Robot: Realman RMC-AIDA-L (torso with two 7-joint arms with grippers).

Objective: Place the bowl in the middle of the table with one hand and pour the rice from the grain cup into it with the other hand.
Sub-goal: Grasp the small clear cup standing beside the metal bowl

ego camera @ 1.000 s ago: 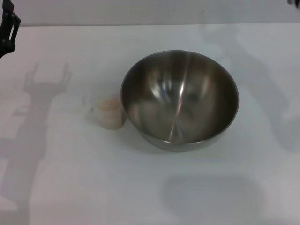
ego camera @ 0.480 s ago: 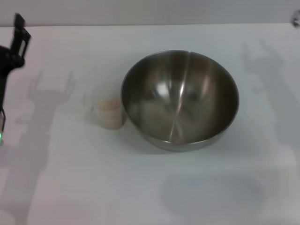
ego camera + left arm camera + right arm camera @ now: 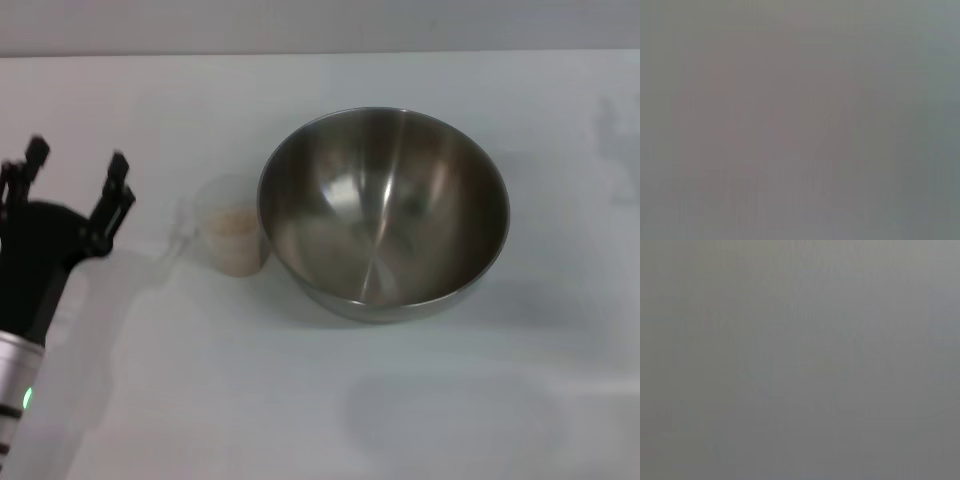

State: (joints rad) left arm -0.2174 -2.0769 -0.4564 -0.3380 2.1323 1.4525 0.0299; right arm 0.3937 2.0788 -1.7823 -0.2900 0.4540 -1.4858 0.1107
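Note:
The shiny steel bowl (image 3: 385, 210) stands upright and empty near the middle of the white table (image 3: 330, 400). The clear grain cup (image 3: 228, 236) stands just left of the bowl, almost touching its rim, with pale rice (image 3: 235, 225) inside and its handle pointing left. My left gripper (image 3: 75, 165) is open and empty at the left, its fingers spread, a short way left of the cup's handle. The right gripper is out of view. Both wrist views show only plain grey.
The table's far edge (image 3: 320, 52) runs along the top of the head view.
My left arm has come in from the far left edge, moving down and right toward the cup. The bowl and cup have not moved. The right arm's shadow has faded from the table's right side.

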